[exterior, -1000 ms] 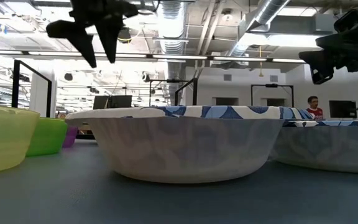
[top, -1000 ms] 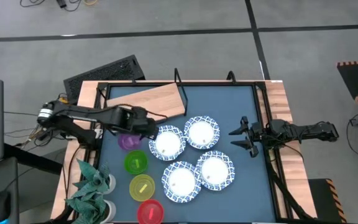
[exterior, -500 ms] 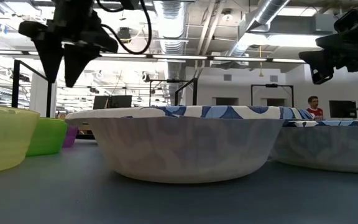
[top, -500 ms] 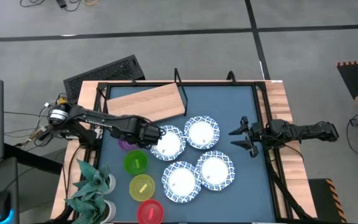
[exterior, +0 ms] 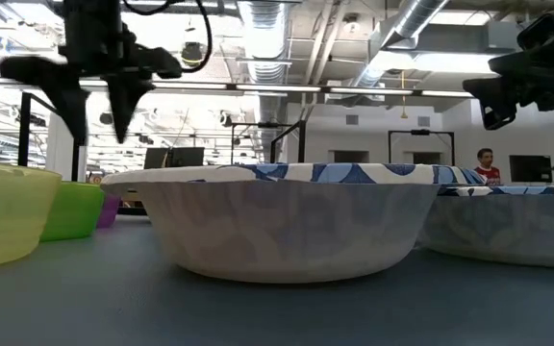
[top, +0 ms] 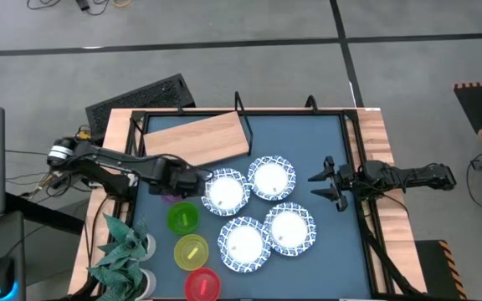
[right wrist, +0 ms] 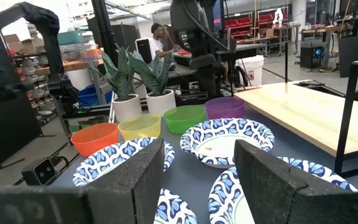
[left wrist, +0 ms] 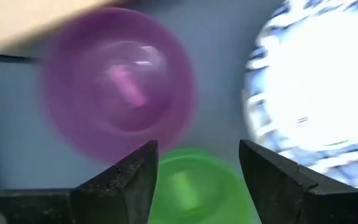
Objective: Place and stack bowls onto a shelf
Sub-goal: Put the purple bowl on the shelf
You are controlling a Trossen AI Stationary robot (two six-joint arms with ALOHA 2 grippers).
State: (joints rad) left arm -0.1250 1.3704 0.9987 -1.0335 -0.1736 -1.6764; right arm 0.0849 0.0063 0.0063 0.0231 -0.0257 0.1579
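Hovering above the small purple plastic bowl, the left end effector holds its fingers spread and empty. That bowl sits on the dark blue-grey bench beside the light-wood shelf board. Right end effector waits spread near the bench's edge.

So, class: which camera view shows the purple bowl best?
The left wrist view: the purple bowl fills its upper left. The high view shows it mostly hidden under the arm, the low view only a sliver, and the right wrist view shows it small and far.
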